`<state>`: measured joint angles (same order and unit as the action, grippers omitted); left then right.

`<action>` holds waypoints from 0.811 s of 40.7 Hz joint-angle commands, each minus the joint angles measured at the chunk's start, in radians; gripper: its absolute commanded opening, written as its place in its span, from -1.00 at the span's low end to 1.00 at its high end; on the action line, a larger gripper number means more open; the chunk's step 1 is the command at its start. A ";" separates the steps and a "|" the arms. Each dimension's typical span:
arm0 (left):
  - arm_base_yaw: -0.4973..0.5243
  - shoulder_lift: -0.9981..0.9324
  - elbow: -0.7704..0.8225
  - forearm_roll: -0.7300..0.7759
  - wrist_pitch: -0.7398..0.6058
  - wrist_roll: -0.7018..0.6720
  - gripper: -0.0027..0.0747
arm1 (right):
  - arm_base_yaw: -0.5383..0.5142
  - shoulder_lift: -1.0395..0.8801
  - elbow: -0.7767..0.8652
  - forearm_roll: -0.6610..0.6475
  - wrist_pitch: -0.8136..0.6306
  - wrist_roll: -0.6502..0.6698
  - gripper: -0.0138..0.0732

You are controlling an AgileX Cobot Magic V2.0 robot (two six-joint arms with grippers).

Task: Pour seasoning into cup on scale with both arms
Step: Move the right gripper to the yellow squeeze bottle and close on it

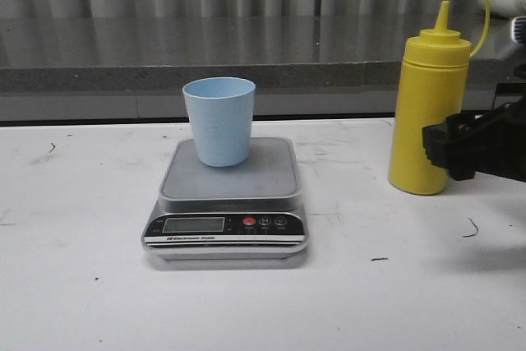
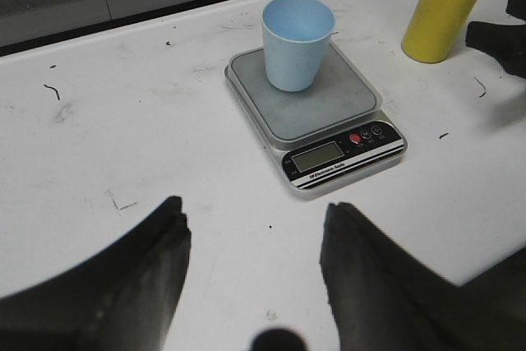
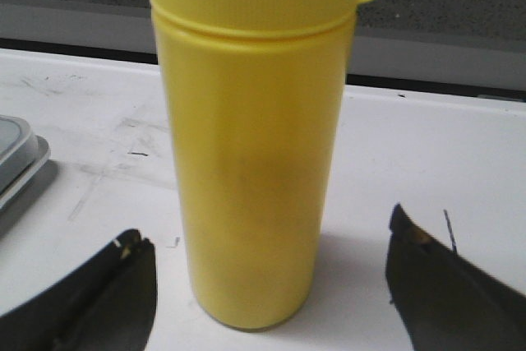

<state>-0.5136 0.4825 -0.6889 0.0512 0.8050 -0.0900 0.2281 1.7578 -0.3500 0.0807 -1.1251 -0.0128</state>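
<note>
Nothing poured yet: the spread right end effector [image 3: 267, 285] brackets the tall yellow plastic squeeze bottle [image 3: 253, 145] ungrasped, the left end effector [image 2: 255, 244] waits spread, and the light blue plastic cup [image 1: 219, 121] sits on the flat grey digital scale [image 1: 227, 203].

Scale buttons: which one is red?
The leftmost round red button on the flat digital kitchen scale, right beside the LCD display; the two buttons to its right are dark.

On the scale [image 1: 228, 203] before me, a small white line under the display seems to read "Electronic Scale"; nothing else is legible.
</note>
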 commanded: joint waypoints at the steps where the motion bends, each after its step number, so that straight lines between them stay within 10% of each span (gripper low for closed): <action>1: -0.007 0.005 -0.027 0.001 -0.079 -0.009 0.01 | 0.000 0.006 -0.046 -0.005 -0.116 0.001 0.68; 33: -0.007 0.005 -0.027 0.001 -0.079 -0.009 0.01 | -0.004 0.214 -0.316 -0.002 -0.116 0.087 0.53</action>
<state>-0.5136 0.4825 -0.6889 0.0512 0.8050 -0.0900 0.2281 2.0104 -0.6458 0.0811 -1.1338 0.0715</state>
